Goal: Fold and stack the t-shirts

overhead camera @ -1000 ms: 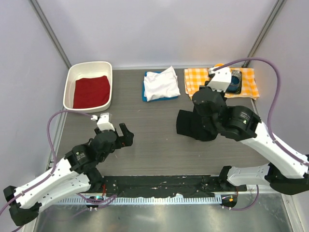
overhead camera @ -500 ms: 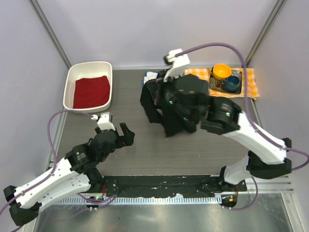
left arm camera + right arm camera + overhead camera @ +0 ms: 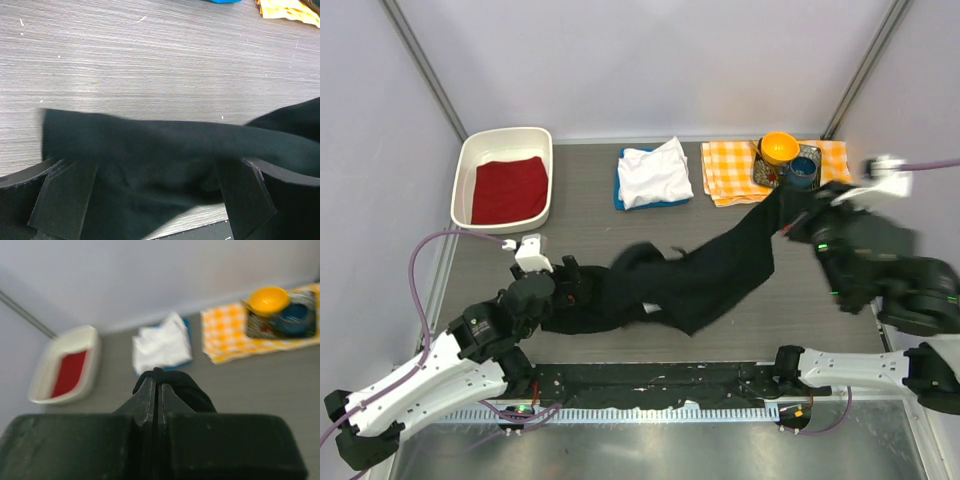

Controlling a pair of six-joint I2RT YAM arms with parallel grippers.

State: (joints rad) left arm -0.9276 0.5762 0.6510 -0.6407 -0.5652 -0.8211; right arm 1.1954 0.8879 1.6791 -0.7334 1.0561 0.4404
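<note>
The black t-shirt hangs stretched in a long band across the table, from high at the right down to the lower left. My right gripper is shut on its upper end, and the cloth bunches at the tips. The shirt's low end lies across my left gripper, whose fingers stand wide apart, open, with cloth draped between them. The white t-shirt lies folded on the blue one at the back middle.
A white tray holding a red cloth sits at the back left. An orange-and-white checked cloth at the back right carries an orange bowl and a blue cup. A black rail runs along the near edge.
My right arm swung from the back middle out to the right, drawing the bunched black shirt into a long band. Its low end has come down over my left gripper, which stays open.
</note>
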